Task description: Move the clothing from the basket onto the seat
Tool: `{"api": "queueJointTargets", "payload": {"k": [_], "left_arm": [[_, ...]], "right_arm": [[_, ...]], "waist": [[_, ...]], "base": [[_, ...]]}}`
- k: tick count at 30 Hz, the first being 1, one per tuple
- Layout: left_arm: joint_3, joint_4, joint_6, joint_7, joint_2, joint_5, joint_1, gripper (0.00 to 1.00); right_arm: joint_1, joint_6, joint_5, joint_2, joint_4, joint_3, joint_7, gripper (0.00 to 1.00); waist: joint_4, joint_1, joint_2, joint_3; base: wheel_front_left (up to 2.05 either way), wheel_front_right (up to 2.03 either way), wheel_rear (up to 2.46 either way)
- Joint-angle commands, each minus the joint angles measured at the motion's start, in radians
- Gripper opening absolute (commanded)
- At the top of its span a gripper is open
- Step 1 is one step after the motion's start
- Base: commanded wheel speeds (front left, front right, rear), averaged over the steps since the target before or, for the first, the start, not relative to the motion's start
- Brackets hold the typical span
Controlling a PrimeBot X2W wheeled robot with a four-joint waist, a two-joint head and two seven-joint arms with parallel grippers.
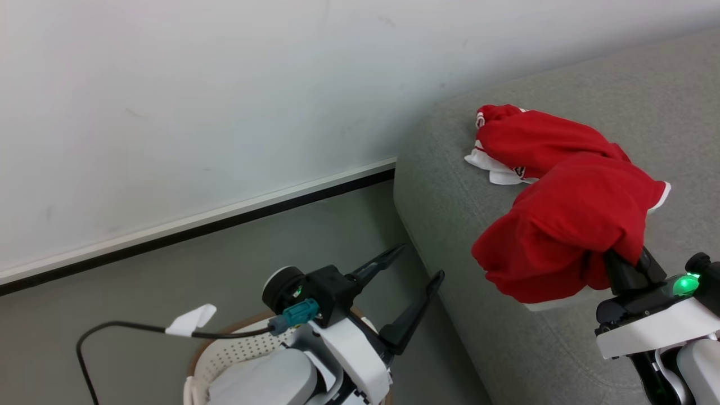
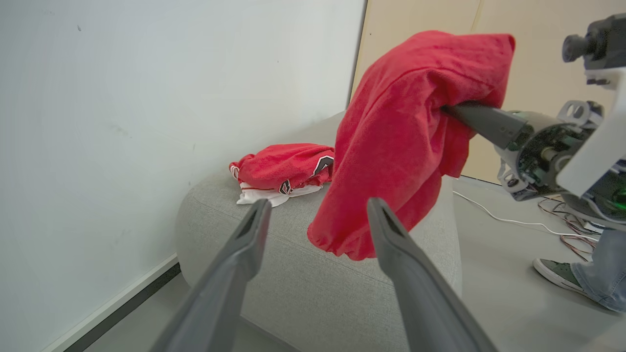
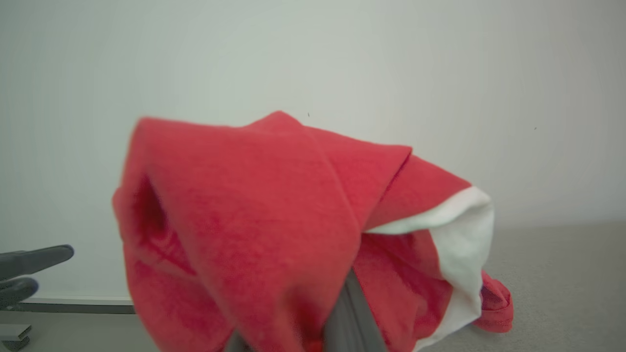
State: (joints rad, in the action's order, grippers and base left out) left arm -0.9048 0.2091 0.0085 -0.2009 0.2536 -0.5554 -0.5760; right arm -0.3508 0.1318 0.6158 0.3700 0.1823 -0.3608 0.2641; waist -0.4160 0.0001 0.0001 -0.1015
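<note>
Left claw (image 1: 421,261) gapes wide near seat (image 1: 450,185) edge; right claw (image 1: 621,261) grips clothing (image 1: 562,236) above seat.

No legible text, clothing (image 2: 283,166) emblems unreadable

Grey sofa (image 1: 444,185) stands on grey floor (image 1: 197,281), one end near the wall (image 1: 225,101). Red garment with white trim (image 1: 529,138) lies crumpled on the sofa at that end. Basket (image 1: 225,354) sits on the floor near the sofa.
</note>
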Motion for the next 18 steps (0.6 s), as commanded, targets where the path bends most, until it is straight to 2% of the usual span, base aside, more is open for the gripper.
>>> {"api": "queueJointTargets", "payload": {"k": [1, 11, 18], "left_arm": [[-0.001, 0.002, -0.002, -0.004, 0.000, 0.009, 0.001, 1.00], [-0.010, -0.005, -0.005, 0.009, 0.004, 0.009, -0.018, 1.00], [-0.004, -0.034, -0.001, 0.041, 0.035, 0.023, -0.057, 1.00]], "right_arm": [[0.016, -0.002, -0.009, 0.001, -0.008, 0.014, 0.000, 0.00], [0.004, -0.002, -0.017, 0.005, -0.017, 0.067, 0.000, 0.00], [-0.068, -0.002, -0.017, -0.018, 0.036, 0.190, 0.000, 0.00]], "waist": [[-0.021, -0.0001, -0.0001, -0.009], [-0.033, -0.0001, -0.0001, -0.052], [0.002, -0.0001, -0.0001, -0.150]], "base": [[0.00, 0.00, 0.00], [0.00, 0.00, 0.00], [0.00, 0.00, 0.00]]}}
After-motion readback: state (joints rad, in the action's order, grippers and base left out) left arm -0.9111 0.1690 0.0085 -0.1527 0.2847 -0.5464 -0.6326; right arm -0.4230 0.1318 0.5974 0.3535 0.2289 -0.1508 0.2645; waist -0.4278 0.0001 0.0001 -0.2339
